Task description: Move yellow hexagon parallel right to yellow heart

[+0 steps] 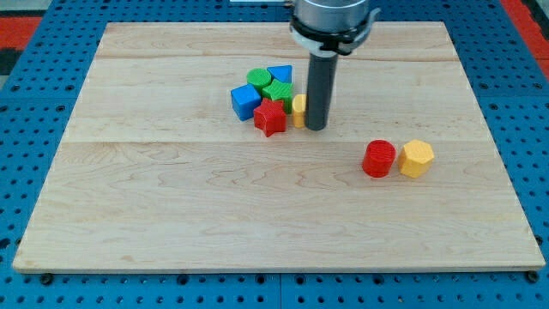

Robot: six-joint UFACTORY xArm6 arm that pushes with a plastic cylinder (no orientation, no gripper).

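The yellow hexagon [416, 158] lies at the view's right, touching or nearly touching a red cylinder [378, 159] on its left. The yellow heart [298, 109] sits in the cluster at the upper middle, just left of my rod. My tip [316, 127] rests just right of the yellow heart, against it. The hexagon is well to the right of and below the tip.
The cluster holds a red star [269, 118], a blue cube [245, 101], a green round block [258, 80], a green star-like block [277, 90] and a blue block [280, 74]. The wooden board [171, 215] lies on a blue pegboard.
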